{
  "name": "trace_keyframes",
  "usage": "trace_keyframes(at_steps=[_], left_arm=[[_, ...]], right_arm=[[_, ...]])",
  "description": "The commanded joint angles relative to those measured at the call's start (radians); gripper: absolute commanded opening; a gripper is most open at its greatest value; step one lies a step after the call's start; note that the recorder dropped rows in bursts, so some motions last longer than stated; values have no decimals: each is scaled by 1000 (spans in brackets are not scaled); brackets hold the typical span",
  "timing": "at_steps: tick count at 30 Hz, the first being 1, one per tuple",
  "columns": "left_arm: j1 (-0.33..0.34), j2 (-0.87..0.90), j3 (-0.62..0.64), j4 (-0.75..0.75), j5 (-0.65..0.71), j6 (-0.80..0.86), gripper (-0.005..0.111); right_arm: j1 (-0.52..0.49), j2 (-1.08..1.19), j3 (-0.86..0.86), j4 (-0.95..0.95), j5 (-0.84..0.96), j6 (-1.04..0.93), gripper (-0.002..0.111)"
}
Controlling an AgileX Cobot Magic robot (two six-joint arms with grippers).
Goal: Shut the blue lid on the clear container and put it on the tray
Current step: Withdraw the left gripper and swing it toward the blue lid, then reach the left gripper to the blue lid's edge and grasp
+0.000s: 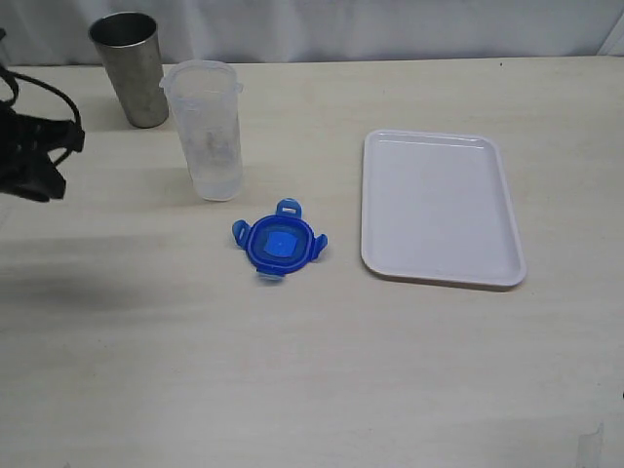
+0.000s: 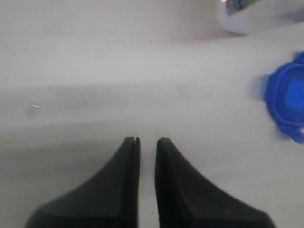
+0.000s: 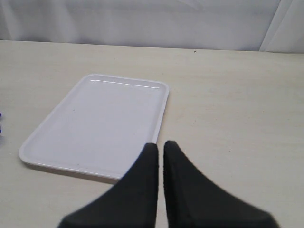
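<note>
The blue lid [image 1: 279,242] lies flat on the table, in front of the clear container [image 1: 207,132], which stands upright and open-topped. The white tray [image 1: 439,205] lies to the right of the lid with nothing on it. My left gripper [image 1: 70,144] hovers at the far left edge, well away from the container and lid. In the left wrist view its jaws [image 2: 147,140] are almost together with only a narrow slit and nothing in it; the lid [image 2: 287,97] and the container's base [image 2: 256,16] show off to one side. My right gripper [image 3: 160,145] is shut and empty near the tray [image 3: 95,123].
A grey metal cup [image 1: 132,68] stands at the back left, just behind and beside the clear container. A white curtain runs along the table's far edge. The right arm does not show in the exterior view.
</note>
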Motion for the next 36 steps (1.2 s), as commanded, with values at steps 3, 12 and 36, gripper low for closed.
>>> trace_keyframes(at_steps=[3,12,36], left_arm=[[0,-9,182,-392,-79,392,12],[-4,0,327,-1000,-32,1113,12],[-174,248,308,-1382,-138,1518,45]], right_arm=[[2,-4,2,2,-11,2,4],[2,-4,2,2,-11,2,4],[2,-4,2,2,-11,2,4]])
